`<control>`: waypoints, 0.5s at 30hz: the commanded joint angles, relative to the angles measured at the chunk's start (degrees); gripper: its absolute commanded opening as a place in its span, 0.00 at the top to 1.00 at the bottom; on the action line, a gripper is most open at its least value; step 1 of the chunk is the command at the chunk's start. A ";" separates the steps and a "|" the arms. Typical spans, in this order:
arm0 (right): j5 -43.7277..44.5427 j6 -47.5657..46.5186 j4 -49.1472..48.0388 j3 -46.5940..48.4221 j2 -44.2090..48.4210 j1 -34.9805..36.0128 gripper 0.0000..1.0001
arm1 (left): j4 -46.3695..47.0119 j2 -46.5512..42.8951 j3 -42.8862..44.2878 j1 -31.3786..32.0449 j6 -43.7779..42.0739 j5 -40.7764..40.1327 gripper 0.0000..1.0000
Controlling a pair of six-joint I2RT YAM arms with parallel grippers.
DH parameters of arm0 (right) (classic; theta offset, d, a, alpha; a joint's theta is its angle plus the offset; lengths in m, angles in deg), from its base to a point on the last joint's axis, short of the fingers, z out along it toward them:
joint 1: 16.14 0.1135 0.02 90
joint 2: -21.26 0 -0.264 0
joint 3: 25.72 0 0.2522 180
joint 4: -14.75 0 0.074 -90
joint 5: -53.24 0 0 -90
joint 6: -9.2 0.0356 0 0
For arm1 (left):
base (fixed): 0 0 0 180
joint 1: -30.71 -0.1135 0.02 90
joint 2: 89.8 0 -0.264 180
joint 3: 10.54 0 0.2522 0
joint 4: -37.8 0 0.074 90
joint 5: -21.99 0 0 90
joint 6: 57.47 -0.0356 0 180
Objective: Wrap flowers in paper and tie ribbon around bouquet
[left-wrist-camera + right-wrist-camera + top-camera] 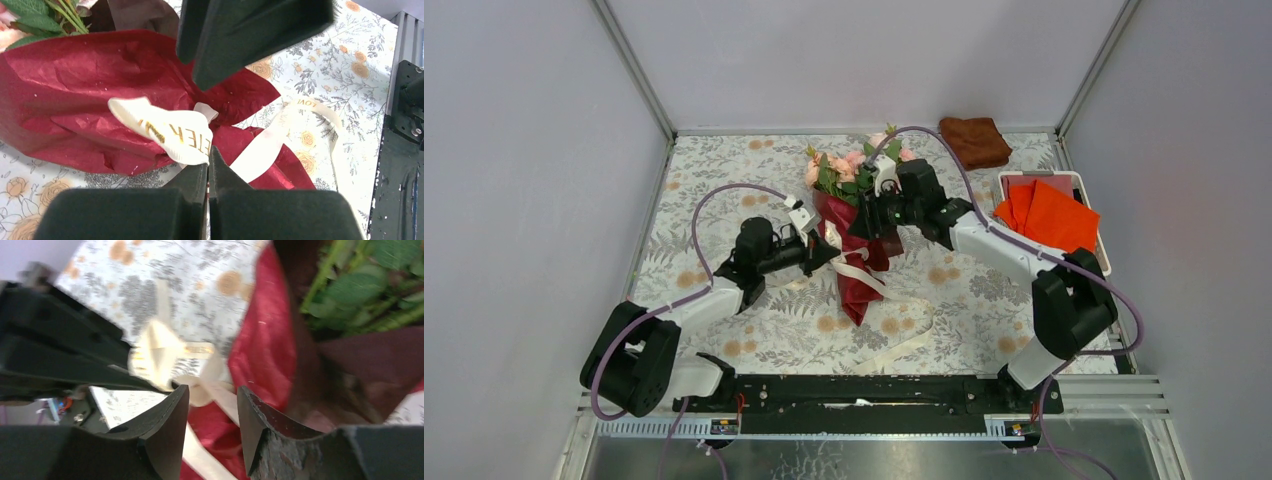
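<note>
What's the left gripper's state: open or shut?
Shut. The left gripper shows fingers pressed together, no gap, tips apparently pinching the ribbon.

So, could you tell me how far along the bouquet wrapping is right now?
Wrapping looks done: the dark red paper encloses the stems of the flowers. Tying is in hand: the ribbon crosses the paper, the left fingers pinch a loop of it, and the right fingers stand open beside it. Left: finishing the tie, which looks loose.

Brown folded cloth [975,141] at the back, orange sheets [1049,215] in a white tray [1042,175], floral tablecloth [714,165].
</note>
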State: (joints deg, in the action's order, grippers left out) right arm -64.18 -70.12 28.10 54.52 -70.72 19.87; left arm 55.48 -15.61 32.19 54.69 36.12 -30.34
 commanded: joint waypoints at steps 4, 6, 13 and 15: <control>-3.12 -11.89 8.72 5.39 -7.68 -1.43 0.52 | 5.80 -0.58 -1.29 -0.49 0.57 -1.85 1.00; -4.52 -15.03 8.59 6.35 -8.74 -1.36 0.53 | 5.97 -0.54 -1.12 -0.52 0.42 -1.84 1.00; -6.24 -21.13 14.67 11.29 -13.84 -1.17 0.57 | 4.79 -0.63 -0.87 -0.78 -0.13 -1.78 1.00; -6.89 -22.16 16.01 11.94 -14.59 -1.16 0.57 | 4.76 -0.47 -0.84 -0.95 -0.33 -1.73 1.00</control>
State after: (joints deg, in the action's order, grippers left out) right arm -68.07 -87.17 40.34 62.98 -84.36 18.36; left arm 57.45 -15.61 31.10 54.54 36.38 -31.19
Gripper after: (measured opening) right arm 0.436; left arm 0.008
